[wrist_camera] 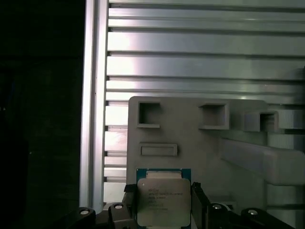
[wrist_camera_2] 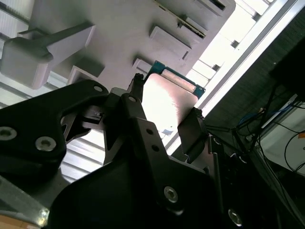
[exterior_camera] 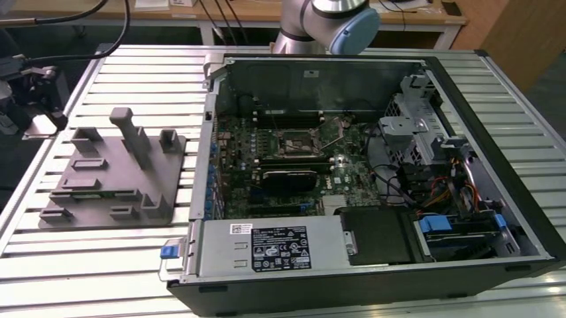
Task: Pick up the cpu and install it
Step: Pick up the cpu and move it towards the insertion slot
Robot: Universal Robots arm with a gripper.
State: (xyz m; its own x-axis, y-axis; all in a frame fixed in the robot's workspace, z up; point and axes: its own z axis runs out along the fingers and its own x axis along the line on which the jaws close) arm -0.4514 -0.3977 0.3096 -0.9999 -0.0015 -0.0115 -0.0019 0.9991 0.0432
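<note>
Ribbed aluminium slat table (exterior_camera: 115,73) is carrying everything; wooden benches are standing behind it.

- Grey plastic tray with upright posts and shallow pockets (exterior_camera: 106,185) is lying flat on the slats. It serves as the landmark here.
- Open black computer tower case (exterior_camera: 521,218) is lying on its side just beside the tray, on the exterior view's right. Its green motherboard (exterior_camera: 292,179) is facing up, with the square processor socket (exterior_camera: 296,140) uncovered.
- Silver-and-blue robot arm (exterior_camera: 323,23) is rising beyond the case, on the far side from the tray.
- In both wrist views, the black two-finger gripper (wrist_camera: 164,191) (wrist_camera_2: 166,102) is hanging over the tray.
- The fingers (wrist_camera: 197,200) (wrist_camera_2: 190,131) are pinching two opposite edges of the small square cpu with silvery metal top and green rim (wrist_camera: 163,200) (wrist_camera_2: 169,102).
- The cpu is sitting level over the tray near one tray edge, just beside a shallow rectangular pocket (wrist_camera: 158,150).
- It is not touching the tray surface.
</note>
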